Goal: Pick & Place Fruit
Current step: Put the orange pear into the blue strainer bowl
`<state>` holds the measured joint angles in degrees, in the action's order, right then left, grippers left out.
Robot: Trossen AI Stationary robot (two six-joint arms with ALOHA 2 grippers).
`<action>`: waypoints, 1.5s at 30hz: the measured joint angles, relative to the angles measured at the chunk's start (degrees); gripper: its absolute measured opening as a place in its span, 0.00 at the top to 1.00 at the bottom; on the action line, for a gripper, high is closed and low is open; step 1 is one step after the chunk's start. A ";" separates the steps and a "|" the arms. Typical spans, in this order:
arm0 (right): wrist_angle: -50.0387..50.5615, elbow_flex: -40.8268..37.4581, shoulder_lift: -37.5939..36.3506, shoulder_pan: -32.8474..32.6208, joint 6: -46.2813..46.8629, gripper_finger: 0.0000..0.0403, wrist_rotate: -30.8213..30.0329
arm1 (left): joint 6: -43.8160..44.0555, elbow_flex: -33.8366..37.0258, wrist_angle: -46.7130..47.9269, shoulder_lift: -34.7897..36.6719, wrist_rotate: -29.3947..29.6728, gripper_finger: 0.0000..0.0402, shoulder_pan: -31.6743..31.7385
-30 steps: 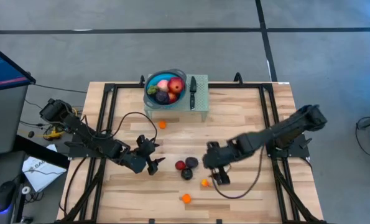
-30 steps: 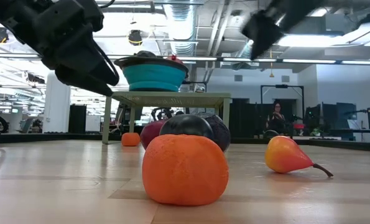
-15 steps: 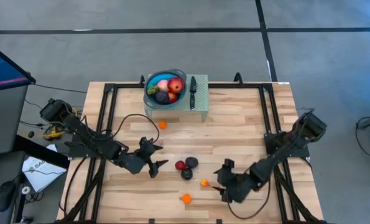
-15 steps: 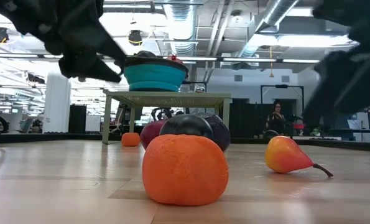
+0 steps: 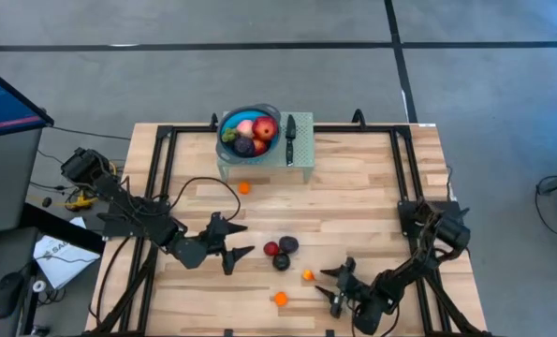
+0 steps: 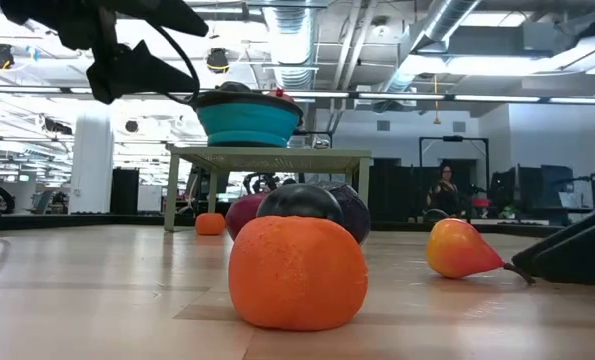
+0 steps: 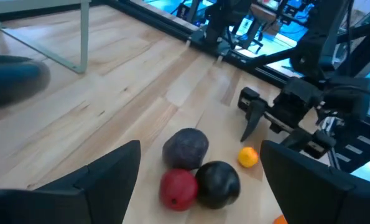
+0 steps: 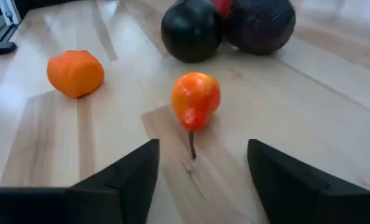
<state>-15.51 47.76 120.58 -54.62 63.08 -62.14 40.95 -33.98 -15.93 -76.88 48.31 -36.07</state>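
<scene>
Right claw (image 8: 197, 165) agape near orange pear (image 8: 196, 99)

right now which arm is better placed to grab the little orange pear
The right. Its hand sits open and low beside the orange pear, which lies straight ahead between its fingers. The left hand faces the dark cluster instead.

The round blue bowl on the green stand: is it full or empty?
Full: the round blue bowl holds several red, pink, green and purple fruits, heaped to its rim.
</scene>
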 joint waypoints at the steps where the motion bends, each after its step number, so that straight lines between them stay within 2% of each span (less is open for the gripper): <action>1: -0.49 0.06 0.57 -0.04 -0.42 0.43 -0.89 | 0.00 0.00 -0.10 0.00 0.00 0.19 0.00; 7: -1.90 1.97 2.66 2.39 -8.12 0.59 -1.46 | -0.10 0.01 -0.53 0.00 0.24 0.19 0.02; 10: -2.34 2.73 2.68 3.51 -10.33 0.66 0.36 | -0.09 0.00 -0.75 0.00 0.20 0.19 0.00; 18: -3.71 2.64 2.12 4.39 -10.33 0.89 2.48 | -0.14 0.00 -1.26 0.00 -0.16 0.19 -0.43; 21: -0.62 2.55 -0.46 3.73 -8.10 0.98 6.24 | -0.16 0.00 -1.39 0.00 -0.17 0.19 -1.31; 26: 9.01 2.57 -10.25 2.76 -6.51 0.97 12.42 | -0.40 0.00 -1.83 0.00 -0.17 0.19 -3.10; 30: 14.51 2.55 -18.78 5.08 -12.03 0.99 15.46 | -0.59 0.00 -2.07 0.00 -0.17 0.19 -4.15; 36: 19.23 2.59 -31.22 13.02 -22.24 0.99 27.94 | -2.91 0.00 -2.46 0.00 -0.09 0.19 -5.29; 40: 19.52 2.59 -34.33 17.05 -29.94 0.99 34.93 | -4.51 0.02 -2.63 0.00 -0.07 0.19 -5.29; 45: 14.03 2.59 -32.62 18.74 -43.19 0.99 45.58 | -4.77 0.01 -2.62 0.00 0.00 0.19 -5.25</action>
<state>-1.48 50.35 87.97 -35.89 19.89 -16.56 36.18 -33.97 -18.55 -76.88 48.31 -41.33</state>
